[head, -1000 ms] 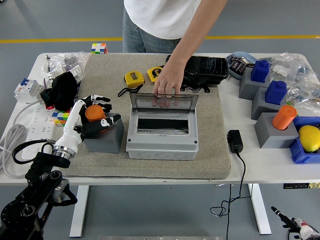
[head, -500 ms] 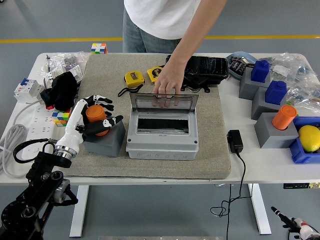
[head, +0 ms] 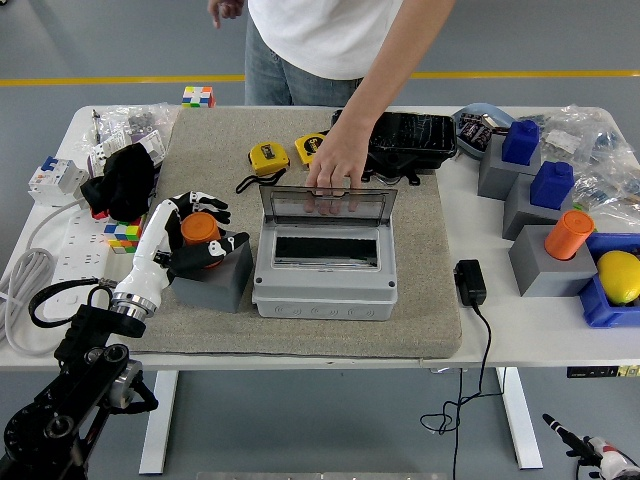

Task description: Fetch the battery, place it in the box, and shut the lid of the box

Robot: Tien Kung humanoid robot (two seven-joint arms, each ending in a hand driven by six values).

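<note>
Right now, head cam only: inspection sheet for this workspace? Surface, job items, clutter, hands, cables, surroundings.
Surface: white table with a tan mat under the work area.
Job's things: orange battery upright in a grey holder; grey box beside it, lid up.
Clutter: two yellow tape measures, colour cubes, black tray, blue and orange cylinders on grey blocks, lemon in a blue bin, plastic bags.
Hands: left hand closed around the battery; right hand in view at the bottom right, off the table. A person's hand rests on the lid's top edge.
Cables: black adapter with cord hanging off the near edge; white cable at left.
Surroundings: grey floor, yellow line.
</note>
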